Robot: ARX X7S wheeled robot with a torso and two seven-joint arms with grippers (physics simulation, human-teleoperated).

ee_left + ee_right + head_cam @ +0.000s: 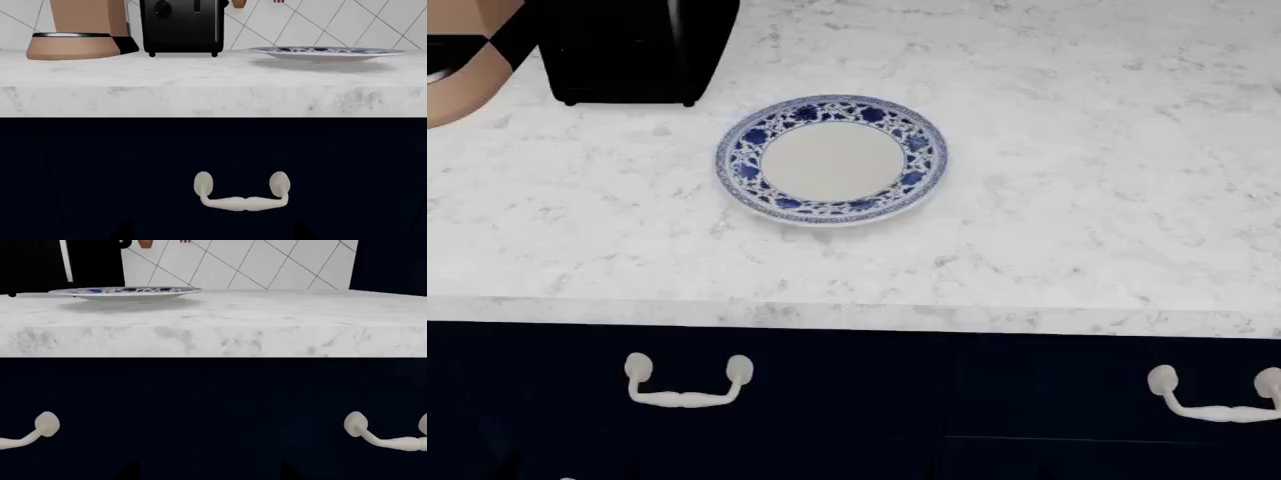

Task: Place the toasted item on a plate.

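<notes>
The plate (831, 159) was seen flat on the white marbled worktop (1068, 200) in the head view, its plain centre bare. The toasted item could not be seen in any view, so its place could not be told. A black toaster (627, 50) stood at about 10 o'clock from the plate, near it but apart, and a tan appliance (461, 70) with a black band was cut off at the edge, just beside the toaster at its 9 o'clock. Dark navy cabinet fronts (854, 400) were seen below the worktop at 6 o'clock, with white handles (687, 385) on them. A white tiled wall (267, 265) was shown behind the worktop in the wrist views. The dark fingertips of both grippers were faintly visible at the bottom edge of the wrist views, set wide apart with nothing seen held between them.
</notes>
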